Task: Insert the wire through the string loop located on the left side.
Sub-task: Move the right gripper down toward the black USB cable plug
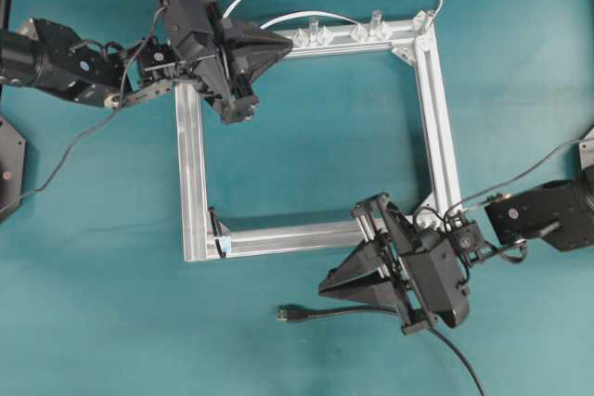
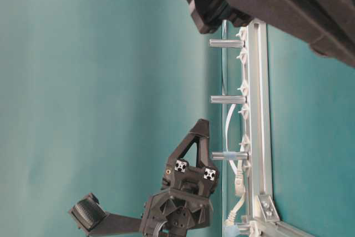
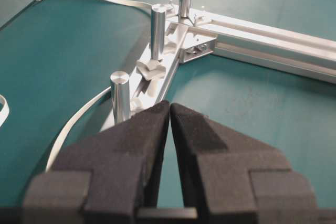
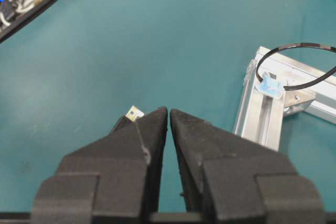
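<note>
Lying loose on the teal worktop (image 1: 306, 136), the long thin black wire (image 1: 320, 313) is unthreaded; the tiny dark string loop (image 1: 217, 226) stands empty on the silver frame rail (image 1: 278, 236), both sets of jaws nearly shut, holding nothing

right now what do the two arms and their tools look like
Both arms are matte black. The left tool and right tool each end in two wedge-shaped fingers faced with dark foam-like pads, tapering to a point. Thin black cables loop along each wrist. Small round screws show on the housings. No coloured markings are visible.
</note>
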Motion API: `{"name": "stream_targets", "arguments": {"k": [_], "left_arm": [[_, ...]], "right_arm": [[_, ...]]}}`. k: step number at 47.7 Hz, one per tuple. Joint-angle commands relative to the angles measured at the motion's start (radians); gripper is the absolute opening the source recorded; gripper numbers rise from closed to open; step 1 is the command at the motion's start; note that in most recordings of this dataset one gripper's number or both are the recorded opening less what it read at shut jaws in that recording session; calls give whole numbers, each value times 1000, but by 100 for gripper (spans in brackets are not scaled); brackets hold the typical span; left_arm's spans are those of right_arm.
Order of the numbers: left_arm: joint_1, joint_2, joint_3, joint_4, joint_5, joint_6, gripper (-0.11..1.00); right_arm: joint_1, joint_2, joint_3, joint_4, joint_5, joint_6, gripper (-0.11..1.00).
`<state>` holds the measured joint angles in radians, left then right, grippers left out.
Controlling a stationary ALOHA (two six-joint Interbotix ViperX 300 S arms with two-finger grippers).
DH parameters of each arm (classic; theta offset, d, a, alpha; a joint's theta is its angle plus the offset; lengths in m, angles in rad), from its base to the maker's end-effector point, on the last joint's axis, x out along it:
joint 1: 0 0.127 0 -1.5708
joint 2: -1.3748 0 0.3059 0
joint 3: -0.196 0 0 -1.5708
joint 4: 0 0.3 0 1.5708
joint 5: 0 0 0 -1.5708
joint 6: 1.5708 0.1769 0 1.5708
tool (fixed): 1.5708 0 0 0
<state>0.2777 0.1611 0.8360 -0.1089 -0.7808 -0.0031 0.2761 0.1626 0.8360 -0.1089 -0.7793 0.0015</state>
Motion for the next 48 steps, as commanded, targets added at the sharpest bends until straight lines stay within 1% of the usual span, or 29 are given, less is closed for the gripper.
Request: {"name": "stream_targets", "arguments": {"k": [1, 3, 4, 6, 8, 11, 21, 27, 29, 31, 35, 36, 37, 40, 42, 44, 48], "left_arm": [[-15, -57, -18, 46, 29, 9, 15], [-15, -71, -18, 46, 55, 9, 13], [-15, -78, -17, 46, 71, 11, 8], [-15, -92, -14, 46, 100, 11, 1], [-15, -104, -9, 46, 126, 12, 0], [-18, -123, -3, 46, 147, 11, 0], [-44, -163, 8, 46, 155, 0, 0], [-60, -167, 17, 46, 179, -3, 0], [-64, -167, 18, 46, 193, -3, 0], [-71, -169, 20, 46, 207, -3, 0], [-80, -172, 20, 46, 235, -3, 1], [-81, -173, 18, 46, 241, -3, 1], [-84, -175, 18, 46, 249, -3, 3], [-87, -181, 18, 46, 261, -2, 17], [-87, -187, 20, 46, 268, 0, 28], [-87, -193, 21, 46, 278, 2, 41], [-87, -202, 25, 46, 295, 6, 63]], "right_arm": [[-2, -3, -23, 6, -12, 6, 20], [0, 0, -32, 32, -14, 9, 18], [0, 3, -38, 43, -15, 12, 13], [0, 6, -43, 60, -20, 18, 5], [0, 11, -46, 67, -29, 20, 0], [2, 15, -46, 67, -46, 21, 0], [15, 23, -52, 86, -54, 25, 0], [29, 25, -58, 137, -48, 25, 0], [35, 25, -58, 156, -48, 25, 4], [40, 25, -58, 176, -48, 23, 12], [49, 26, -60, 218, -48, 20, 33], [52, 26, -60, 227, -48, 17, 41], [57, 25, -60, 238, -49, 14, 47], [66, 25, -60, 264, -51, 8, 66], [74, 26, -58, 281, -51, -2, 75], [80, 26, -58, 293, -51, -11, 76], [92, 26, -63, 330, -48, -32, 75]]}}
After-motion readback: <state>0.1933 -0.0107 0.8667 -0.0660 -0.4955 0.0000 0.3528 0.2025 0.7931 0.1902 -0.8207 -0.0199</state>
